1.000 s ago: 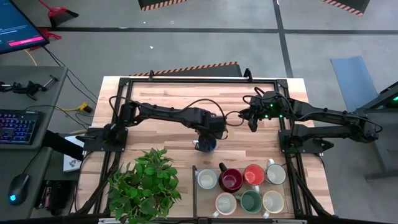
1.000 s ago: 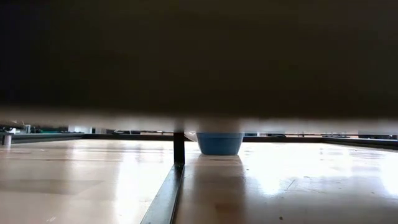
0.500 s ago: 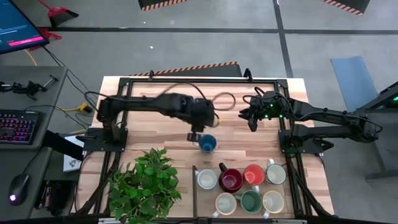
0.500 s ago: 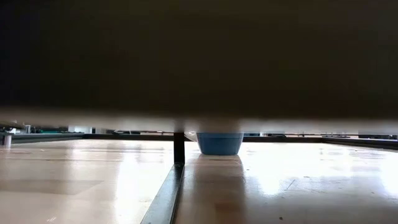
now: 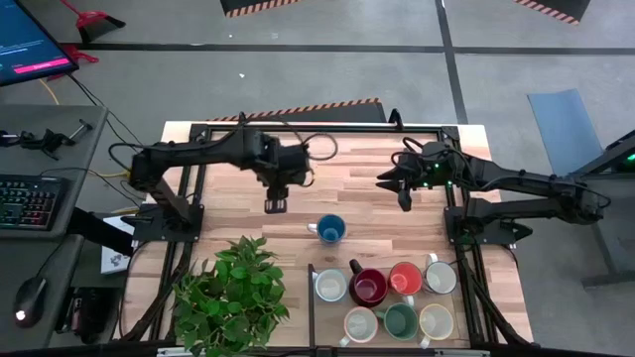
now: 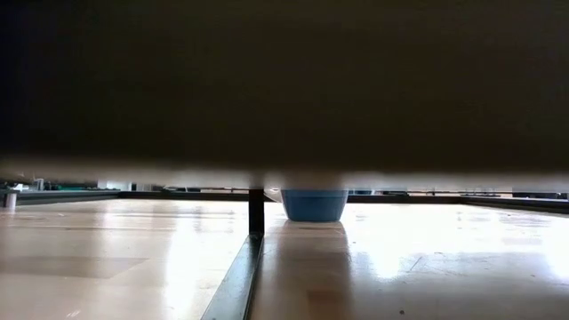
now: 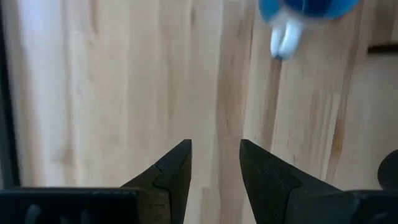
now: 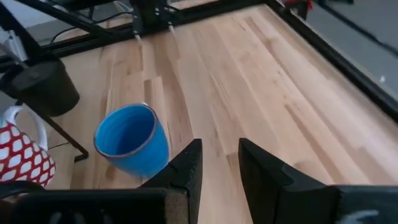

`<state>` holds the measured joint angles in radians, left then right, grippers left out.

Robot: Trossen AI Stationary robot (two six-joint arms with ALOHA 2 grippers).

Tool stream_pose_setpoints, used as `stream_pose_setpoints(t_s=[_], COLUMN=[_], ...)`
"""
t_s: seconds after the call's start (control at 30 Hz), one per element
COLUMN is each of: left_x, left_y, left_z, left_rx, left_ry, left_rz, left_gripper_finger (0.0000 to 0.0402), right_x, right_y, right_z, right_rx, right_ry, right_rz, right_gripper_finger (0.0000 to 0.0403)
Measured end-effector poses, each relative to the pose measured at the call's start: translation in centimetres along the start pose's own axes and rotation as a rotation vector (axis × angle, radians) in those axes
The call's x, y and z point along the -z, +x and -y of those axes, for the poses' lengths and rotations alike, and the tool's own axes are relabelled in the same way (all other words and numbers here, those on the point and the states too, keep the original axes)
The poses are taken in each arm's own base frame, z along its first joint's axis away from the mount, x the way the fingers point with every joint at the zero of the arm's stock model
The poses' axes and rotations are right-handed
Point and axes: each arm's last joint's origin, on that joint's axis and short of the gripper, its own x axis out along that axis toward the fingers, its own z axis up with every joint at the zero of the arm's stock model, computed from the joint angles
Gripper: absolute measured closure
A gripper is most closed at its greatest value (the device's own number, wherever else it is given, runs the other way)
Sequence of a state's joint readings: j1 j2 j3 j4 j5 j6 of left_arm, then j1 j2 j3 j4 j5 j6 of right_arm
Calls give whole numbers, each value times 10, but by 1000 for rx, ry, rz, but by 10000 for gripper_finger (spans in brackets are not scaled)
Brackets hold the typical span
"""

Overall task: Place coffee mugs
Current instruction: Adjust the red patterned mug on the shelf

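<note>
One blue mug apart from both jaws.

No legible text, label, brand, number or sign appears in any view. The monitor beside the table shows a pink bar with lettering too small to read.

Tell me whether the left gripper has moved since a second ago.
Yes. In the high view the left gripper has drawn back from above the blue mug, toward the table's far-left side, away from the potted plant.
</note>
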<state>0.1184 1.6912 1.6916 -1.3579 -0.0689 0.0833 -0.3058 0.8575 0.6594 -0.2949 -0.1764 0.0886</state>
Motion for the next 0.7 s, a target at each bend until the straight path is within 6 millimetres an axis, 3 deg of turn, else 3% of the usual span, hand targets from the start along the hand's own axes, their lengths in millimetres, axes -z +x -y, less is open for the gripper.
stream_pose_setpoints(t_s=[0.2, 0.37, 0.6, 0.7], left_x=[47, 80, 90, 89], left_y=[44, 61, 58, 57], left_z=[10, 16, 14, 13], left_rx=[16, 19, -78, -111], left_ry=[-104, -244, -310, -314], left_rz=[65, 117, 154, 164], left_gripper_finger=[277, 277, 277, 277], right_x=[-24, -43, -74, -72], right_y=[11, 26, 25, 29], right_z=[-22, -51, -93, -105], right_rx=[-91, -176, -245, -258], right_ry=[-113, -223, -365, -346], right_rz=[-39, -215, -315, -337], right_gripper_finger=[318, 318, 318, 318])
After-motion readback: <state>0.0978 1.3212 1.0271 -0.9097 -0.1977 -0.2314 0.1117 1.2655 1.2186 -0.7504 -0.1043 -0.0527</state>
